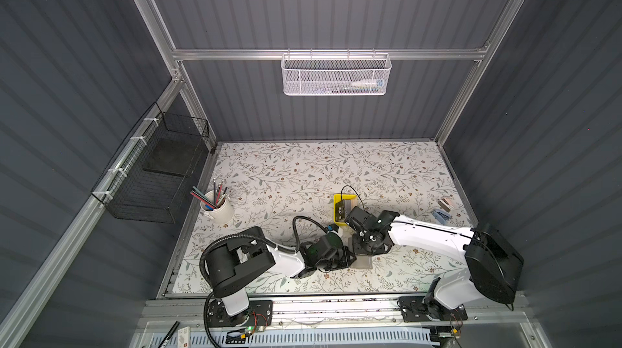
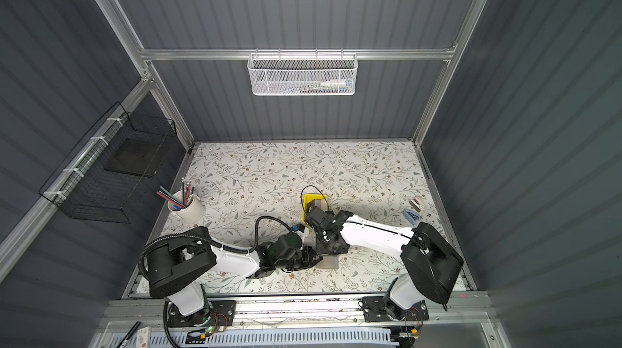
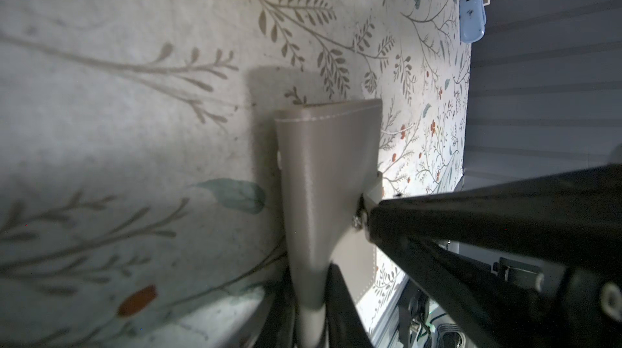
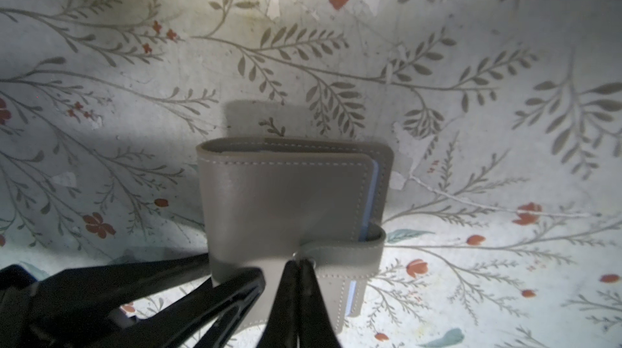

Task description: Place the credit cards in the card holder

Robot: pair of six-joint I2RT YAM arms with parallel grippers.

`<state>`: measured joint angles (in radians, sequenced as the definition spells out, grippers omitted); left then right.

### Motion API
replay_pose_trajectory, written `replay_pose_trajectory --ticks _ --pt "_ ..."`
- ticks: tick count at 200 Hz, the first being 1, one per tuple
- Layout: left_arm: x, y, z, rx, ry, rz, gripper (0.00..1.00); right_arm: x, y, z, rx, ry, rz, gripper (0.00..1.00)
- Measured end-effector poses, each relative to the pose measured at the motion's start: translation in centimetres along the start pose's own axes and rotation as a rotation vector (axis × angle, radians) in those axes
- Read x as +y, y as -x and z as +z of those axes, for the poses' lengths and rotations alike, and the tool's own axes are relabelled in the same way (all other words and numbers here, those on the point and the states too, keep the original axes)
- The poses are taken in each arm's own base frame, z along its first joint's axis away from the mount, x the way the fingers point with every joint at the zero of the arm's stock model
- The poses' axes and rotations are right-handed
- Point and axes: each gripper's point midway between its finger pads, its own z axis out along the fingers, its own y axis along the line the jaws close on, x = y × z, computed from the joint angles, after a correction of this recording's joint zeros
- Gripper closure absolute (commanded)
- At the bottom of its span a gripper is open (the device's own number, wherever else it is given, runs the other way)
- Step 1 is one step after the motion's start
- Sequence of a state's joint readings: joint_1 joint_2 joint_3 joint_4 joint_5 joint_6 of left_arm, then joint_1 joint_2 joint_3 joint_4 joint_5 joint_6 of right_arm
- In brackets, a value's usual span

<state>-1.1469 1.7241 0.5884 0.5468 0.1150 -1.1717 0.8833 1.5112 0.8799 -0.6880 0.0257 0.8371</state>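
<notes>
Insertion is not yet begun: the flat grey leather-like card holder (image 4: pixel 286 201) is folded shut, clamped at one edge by the left gripper (image 3: pixel 311 284). The right gripper (image 4: pixel 296 264), tips pressed together, is set at the holder's snap-button strap (image 4: pixel 350 255). The black credit cards (image 1: pixel 340 210) lie in a yellow plastic tray (image 1: pixel 350 197) just beyond the right gripper, and their white lettering cannot be read.

White-and-black left arm (image 1: pixel 286 257) and right arm (image 1: pixel 427 232) bent low, converging at centre, black left gripper (image 3: pixel 310 299) nearly closed, black right gripper (image 4: pixel 296 264) pointing down, fingertips pressed together
</notes>
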Motion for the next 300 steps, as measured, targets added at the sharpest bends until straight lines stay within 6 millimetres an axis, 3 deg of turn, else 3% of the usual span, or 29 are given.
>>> replay_pose_trajectory --ticks 300 --pt "0.05 -0.10 0.01 -0.011 0.018 0.018 0.84 0.21 -0.09 0.50 0.032 -0.033 0.000 1.00"
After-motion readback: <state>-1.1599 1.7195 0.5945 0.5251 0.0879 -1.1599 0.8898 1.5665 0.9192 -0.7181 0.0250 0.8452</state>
